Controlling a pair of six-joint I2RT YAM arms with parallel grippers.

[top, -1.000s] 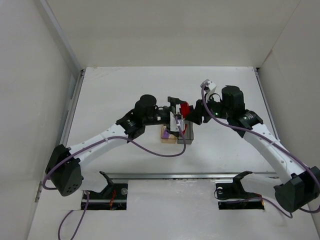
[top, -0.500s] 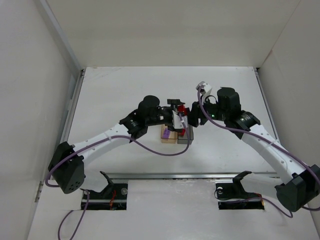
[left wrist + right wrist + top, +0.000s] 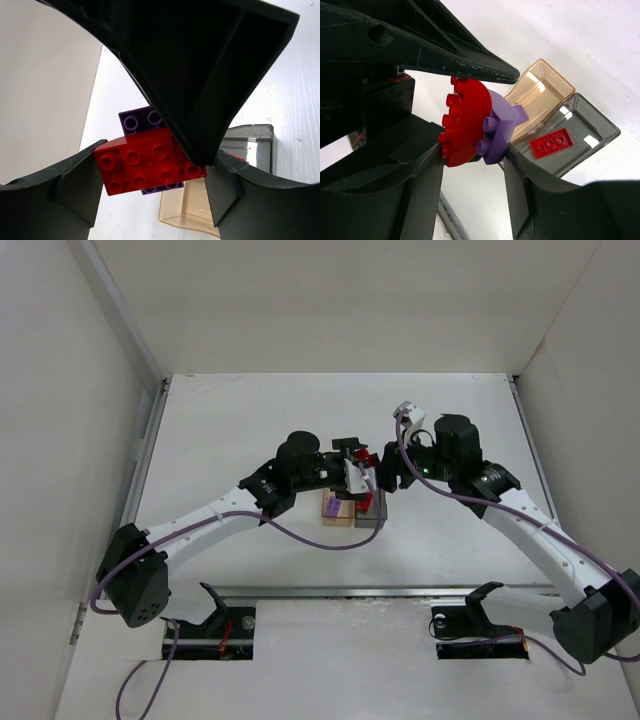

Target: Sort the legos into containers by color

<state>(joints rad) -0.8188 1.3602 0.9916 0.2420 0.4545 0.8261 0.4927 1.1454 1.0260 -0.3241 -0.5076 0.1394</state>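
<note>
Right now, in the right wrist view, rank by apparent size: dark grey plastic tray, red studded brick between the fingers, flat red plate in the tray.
Dark grey plastic tray
Red studded brick, inflated by nearness, so unsure
Flat red plate, smallest

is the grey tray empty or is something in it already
Not empty: the right wrist view shows one flat red lego lying inside the dark grey tray.

no legible text, labels, brands, numbers or signs in any view, stud lettering on red brick point(image 3: 150, 167) and purple brick point(image 3: 137, 120) unreadable
</note>
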